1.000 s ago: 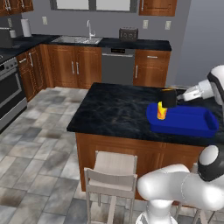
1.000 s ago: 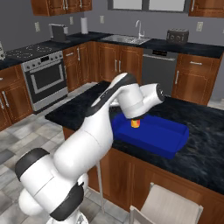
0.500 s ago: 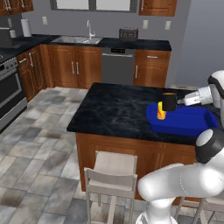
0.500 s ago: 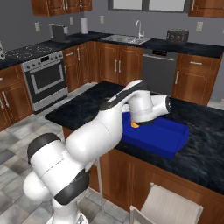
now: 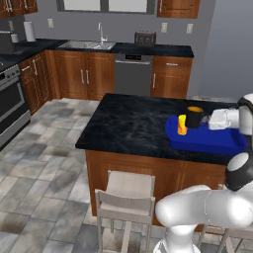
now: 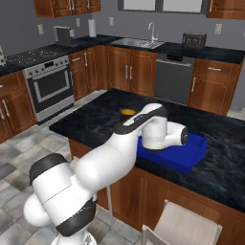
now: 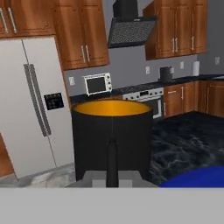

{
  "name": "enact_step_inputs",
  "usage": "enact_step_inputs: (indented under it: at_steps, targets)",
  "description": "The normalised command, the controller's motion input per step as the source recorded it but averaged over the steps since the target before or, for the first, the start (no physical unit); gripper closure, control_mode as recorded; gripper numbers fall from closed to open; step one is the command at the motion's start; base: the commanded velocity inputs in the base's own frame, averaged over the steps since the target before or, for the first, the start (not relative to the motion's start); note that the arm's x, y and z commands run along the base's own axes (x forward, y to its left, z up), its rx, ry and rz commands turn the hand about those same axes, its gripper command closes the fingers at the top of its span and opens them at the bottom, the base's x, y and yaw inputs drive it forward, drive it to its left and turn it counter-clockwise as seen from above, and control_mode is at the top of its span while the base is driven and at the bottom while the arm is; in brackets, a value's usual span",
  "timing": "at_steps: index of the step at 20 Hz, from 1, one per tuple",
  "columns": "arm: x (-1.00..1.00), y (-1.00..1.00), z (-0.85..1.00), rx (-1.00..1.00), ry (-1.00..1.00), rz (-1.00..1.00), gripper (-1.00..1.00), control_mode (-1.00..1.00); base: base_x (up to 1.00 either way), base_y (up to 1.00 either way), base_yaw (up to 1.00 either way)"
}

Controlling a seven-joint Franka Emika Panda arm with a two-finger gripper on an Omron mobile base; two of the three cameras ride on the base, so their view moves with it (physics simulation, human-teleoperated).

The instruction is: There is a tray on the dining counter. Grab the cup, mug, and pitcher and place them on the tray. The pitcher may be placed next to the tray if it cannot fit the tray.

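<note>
The blue tray [image 5: 210,141] [image 6: 192,154] [image 7: 199,177] lies on the dining counter [image 5: 128,123] [image 6: 93,122]. The yellow cup [image 5: 182,124] stands upright in the tray's left end. Higher up and nearer me is the black mug [image 5: 194,117] [image 7: 111,131], its orange inside [image 6: 128,112] showing, held in the air. My gripper [image 5: 206,118] [image 7: 112,168] reaches in from the right and is shut on the mug's side facing the hand. The pitcher is out of view.
A wooden stool [image 5: 126,190] [image 6: 184,229] stands against the island's near side. The wall counter with sink [image 5: 96,45], a toaster [image 5: 145,38] and a stove [image 6: 48,86] are beyond it. A white fridge [image 7: 33,103] shows behind the mug.
My hand has brought the mug down and nearer, from above the tray's left end, still in the air. The cup and tray have not moved.
</note>
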Motion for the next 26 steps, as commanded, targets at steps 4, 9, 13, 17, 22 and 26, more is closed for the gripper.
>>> enact_step_inputs:
  at_steps: [4, 9, 13, 17, 22, 26]
  targets:
    - [0.16, 0.0, -0.26, -0.02, -0.16, -0.15, 1.0, -1.0, 0.0, 0.0, 0.0]
    - [0.6, 0.0, -0.06, -0.11, 0.0, -0.05, 1.0, -1.0, 0.0, 0.0, 0.0]
    - [0.66, -0.11, -0.03, -0.13, 0.02, 0.0, 1.0, -1.0, 0.0, 0.0, 0.0]
    - [0.4, -0.24, -0.14, -0.13, 0.03, 0.0, 1.0, -1.0, 0.0, 0.0, 0.0]
    - [0.25, -0.3, -0.25, -0.1, 0.03, 0.0, 1.0, -1.0, 0.0, 0.0, 0.0]
    - [0.15, -0.31, -0.31, -0.06, 0.03, 0.02, 1.0, -1.0, 0.0, 0.0, 0.0]
